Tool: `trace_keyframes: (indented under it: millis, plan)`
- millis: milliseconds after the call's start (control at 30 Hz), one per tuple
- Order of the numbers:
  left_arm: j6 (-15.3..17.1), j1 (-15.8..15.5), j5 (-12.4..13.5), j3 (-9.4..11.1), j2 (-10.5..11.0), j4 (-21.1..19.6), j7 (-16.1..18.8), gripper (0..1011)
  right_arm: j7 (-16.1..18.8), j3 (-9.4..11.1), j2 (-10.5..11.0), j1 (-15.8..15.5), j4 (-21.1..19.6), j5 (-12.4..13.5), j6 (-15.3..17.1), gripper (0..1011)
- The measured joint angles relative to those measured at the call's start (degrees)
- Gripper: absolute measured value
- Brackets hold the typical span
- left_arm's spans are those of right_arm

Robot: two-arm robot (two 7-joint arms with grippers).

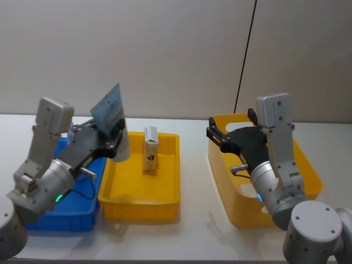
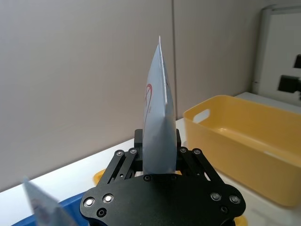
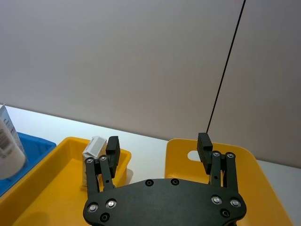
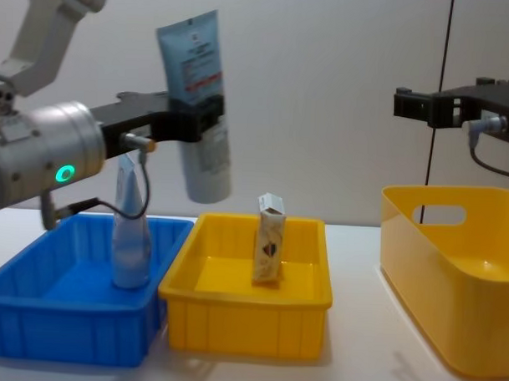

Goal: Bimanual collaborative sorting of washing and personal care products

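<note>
My left gripper [image 1: 114, 133] is shut on a pale blue squeeze tube [image 1: 110, 113], held in the air above the gap between the blue tray [image 1: 60, 217] and the yellow tray [image 1: 165, 192]. In the chest view the tube [image 4: 199, 105] hangs crimped end up from that gripper [image 4: 197, 120]. A second tube [image 4: 132, 236] stands in the blue tray [image 4: 33, 316]. A whitish carton [image 4: 269, 239] stands upright in the yellow tray [image 4: 242, 311]. My right gripper [image 1: 231, 125] hovers open over the yellow tub [image 1: 308, 176], nothing between its fingers [image 3: 112, 149].
The big yellow tub [image 4: 452, 281] with a handle slot stands on the right of the white table. A thin black seam [image 1: 245, 55] runs down the wall behind it. Bare table lies in front of the trays.
</note>
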Motion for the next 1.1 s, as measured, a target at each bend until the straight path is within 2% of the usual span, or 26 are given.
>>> trace_keyframes:
  millis: [300,567,800,1100]
  plan:
    - [1.6,-2.2,-0.7,2.5,-1.9,0.7,-1.9,280,0.2,0.0,0.0,-0.1,-0.1,0.0,0.0,1004]
    - [2.4,-3.4,-1.1,3.7,-2.9,1.1,-2.8,280,2.0,-0.1,0.5,-0.6,-0.7,0.4,0.3,1004]
    - [2.8,-3.9,-1.3,4.3,-3.3,1.4,-3.2,280,5.2,-0.6,1.7,-1.2,-1.6,1.3,0.8,1004]
    - [3.1,-4.3,-1.4,4.7,-3.7,1.5,-3.6,280,10.9,-2.0,4.5,-1.7,-2.8,2.8,1.8,1004]
